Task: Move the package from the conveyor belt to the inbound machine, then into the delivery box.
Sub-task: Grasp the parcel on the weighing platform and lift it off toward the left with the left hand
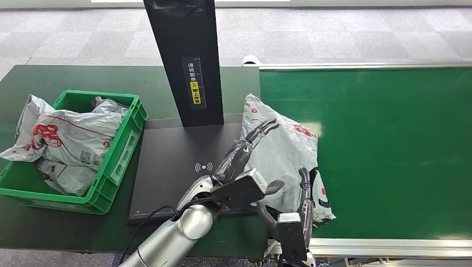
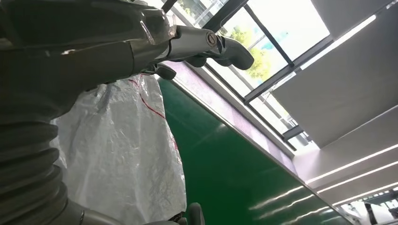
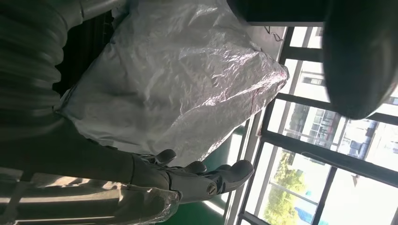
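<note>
Both hands press the grey bag (image 1: 281, 153) at picture middle; left hand (image 1: 245, 149) and right hand (image 1: 305, 192) squeeze its sides, probably to lift it onto the black pad (image 1: 172, 167).

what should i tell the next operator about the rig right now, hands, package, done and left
Left robot hand: pressed against the near-left side of the grey package, fingers extended along it.
Right robot hand: against the package's near-right edge; the two hands flank it. Whether it is lifted cannot be told.
The package lies at the left end of the green conveyor belt, its left edge reaching the black inbound machine.
The green delivery box sits left of the machine and already holds other grey packages.
Done: hands placed on the package.
Left: move it onto the machine's pad, then into the delivery box.
</note>
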{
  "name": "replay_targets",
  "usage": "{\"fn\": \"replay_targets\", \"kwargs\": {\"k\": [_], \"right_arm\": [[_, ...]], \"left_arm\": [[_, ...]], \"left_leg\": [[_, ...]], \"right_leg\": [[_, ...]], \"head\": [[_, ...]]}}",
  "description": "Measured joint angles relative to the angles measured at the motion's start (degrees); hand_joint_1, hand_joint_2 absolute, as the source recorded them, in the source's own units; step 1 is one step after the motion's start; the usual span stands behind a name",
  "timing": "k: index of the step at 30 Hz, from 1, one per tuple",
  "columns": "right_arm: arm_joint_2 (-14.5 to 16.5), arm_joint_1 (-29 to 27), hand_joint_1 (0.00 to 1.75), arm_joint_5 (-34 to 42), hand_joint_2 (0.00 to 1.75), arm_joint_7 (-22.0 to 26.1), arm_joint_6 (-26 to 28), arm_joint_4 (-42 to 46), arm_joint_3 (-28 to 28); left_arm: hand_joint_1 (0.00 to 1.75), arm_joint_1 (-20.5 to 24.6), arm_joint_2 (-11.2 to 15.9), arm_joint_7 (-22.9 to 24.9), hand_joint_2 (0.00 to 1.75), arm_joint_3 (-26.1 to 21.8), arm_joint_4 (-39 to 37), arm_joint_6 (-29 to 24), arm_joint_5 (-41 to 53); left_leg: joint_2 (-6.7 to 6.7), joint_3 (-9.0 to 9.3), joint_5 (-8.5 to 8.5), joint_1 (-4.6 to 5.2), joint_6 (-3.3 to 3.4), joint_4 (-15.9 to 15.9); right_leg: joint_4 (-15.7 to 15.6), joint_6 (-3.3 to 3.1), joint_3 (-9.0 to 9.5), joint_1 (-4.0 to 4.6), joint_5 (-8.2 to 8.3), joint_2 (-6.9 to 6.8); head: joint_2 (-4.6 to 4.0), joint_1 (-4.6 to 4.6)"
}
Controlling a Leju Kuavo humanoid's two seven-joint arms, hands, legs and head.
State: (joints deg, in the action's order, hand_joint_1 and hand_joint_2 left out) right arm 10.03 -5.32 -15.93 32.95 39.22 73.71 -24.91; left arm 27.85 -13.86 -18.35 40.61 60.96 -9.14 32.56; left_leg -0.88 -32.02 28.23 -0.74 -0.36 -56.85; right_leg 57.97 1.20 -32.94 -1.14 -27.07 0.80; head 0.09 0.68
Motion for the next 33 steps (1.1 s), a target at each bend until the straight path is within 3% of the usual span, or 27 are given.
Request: {"fn": "replay_targets", "kwargs": {"k": [7,12,14,19,26,33], "right_arm": [[0.07,1.26,0.0,0.57,1.75,0.42,-0.33,-0.91,-0.41],[0.05,1.96,0.0,2.39,1.75,2.35,-0.25,-1.46,-0.61],[0.03,2.3,0.0,2.83,1.75,3.08,0.01,-1.64,-0.91],[-0.06,2.64,0.0,1.95,1.75,5.51,0.43,-2.56,-1.08],[1.02,0.21,0.0,-13.64,1.75,6.06,0.68,-1.51,2.93],[1.98,-0.97,0.0,-15.27,1.75,6.05,0.69,-1.07,4.82]], "left_arm": [[0.0,4.87,-1.95,0.51,1.75,0.42,-8.86,-1.03,2.54],[0.0,9.14,-2.51,9.39,1.75,3.33,-19.81,-12.11,20.36],[0.0,10.37,-2.57,12.29,1.75,4.26,-24.8,-13.56,24.87],[0.0,11.8,-2.58,14.88,1.75,5.81,-33.15,-12.98,30.37],[0.0,13.85,-3.07,18.14,1.75,7.75,-38.3,-8.93,36.34],[0.0,14.39,-3.42,18.93,1.75,8.51,-39.69,-7.57,37.44]], "left_leg": [[0.0,0.0,0.0,0.0,0.0,0.0],[0.01,0.01,0.0,0.0,0.0,0.0],[0.06,0.02,0.0,0.0,0.0,0.0],[0.02,-0.02,0.0,0.0,0.0,0.0],[-0.08,-0.12,0.0,0.0,0.0,0.0],[-0.09,-0.1,-0.01,0.0,0.0,0.01]], "right_leg": [[0.0,0.0,0.0,0.0,0.0,0.0],[0.01,0.0,0.01,0.0,0.0,0.01],[0.01,0.0,0.01,0.0,0.0,0.04],[0.02,0.0,0.0,0.0,0.0,0.03],[0.02,0.01,-0.01,0.0,-0.01,-0.05],[0.02,0.01,0.01,0.0,-0.01,-0.05]], "head": [[0.0,0.01],[0.0,0.01],[0.0,0.01],[0.0,0.01],[0.0,-0.02],[0.0,0.0]]}}
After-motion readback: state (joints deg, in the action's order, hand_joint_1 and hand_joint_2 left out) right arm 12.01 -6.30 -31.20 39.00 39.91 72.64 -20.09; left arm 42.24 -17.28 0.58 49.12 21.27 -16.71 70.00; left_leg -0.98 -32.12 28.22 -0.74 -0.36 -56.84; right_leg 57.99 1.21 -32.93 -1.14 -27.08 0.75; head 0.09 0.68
